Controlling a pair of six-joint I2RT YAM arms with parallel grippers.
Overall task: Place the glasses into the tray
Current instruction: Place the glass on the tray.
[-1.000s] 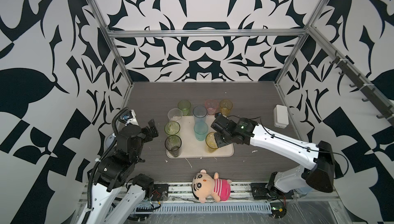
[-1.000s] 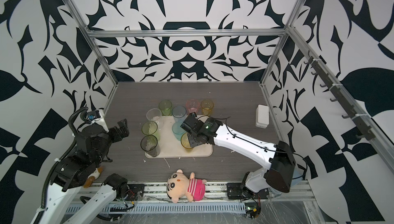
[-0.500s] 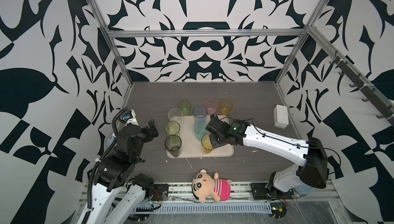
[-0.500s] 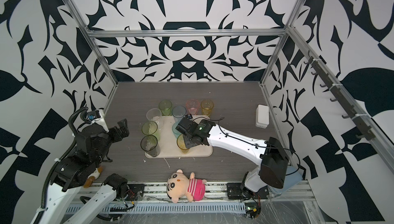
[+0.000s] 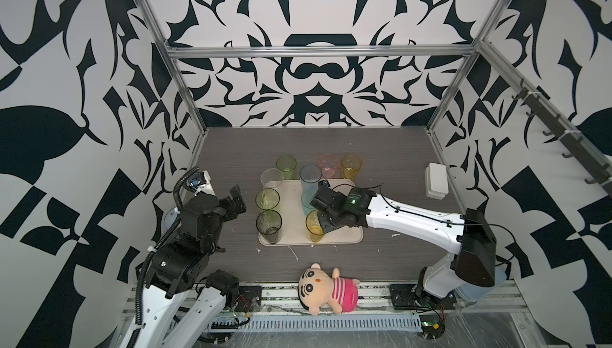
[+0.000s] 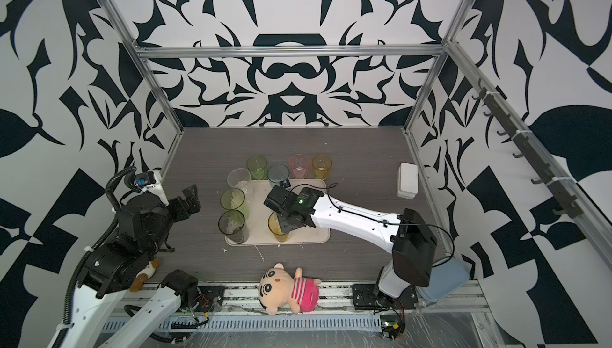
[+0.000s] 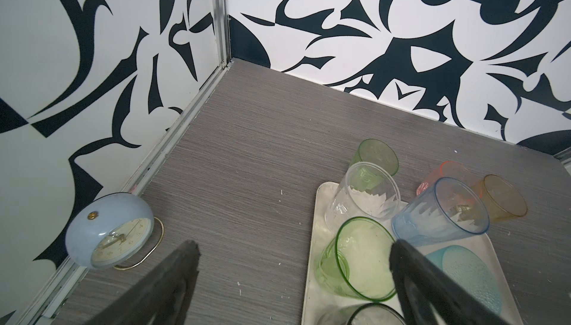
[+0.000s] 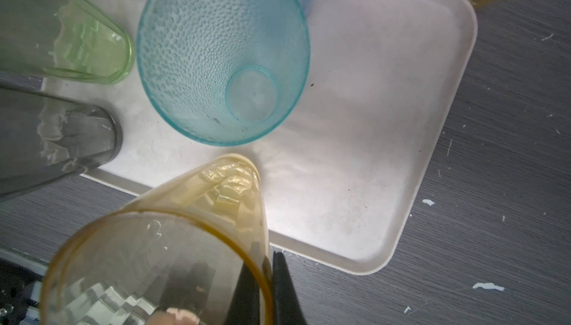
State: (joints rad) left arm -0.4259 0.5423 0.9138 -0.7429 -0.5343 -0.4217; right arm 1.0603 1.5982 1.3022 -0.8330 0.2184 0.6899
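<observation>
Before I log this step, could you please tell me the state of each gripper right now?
Left gripper: open, holding nothing.
Right gripper: closed on the rim of the tall yellow glass.

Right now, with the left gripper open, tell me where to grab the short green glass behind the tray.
I'd pinch its rim wall at the far side, one finger inside, coming from above. The short green glass stands upright, mouth up, with the clear glass and blue glass crowding its near sides.
</observation>
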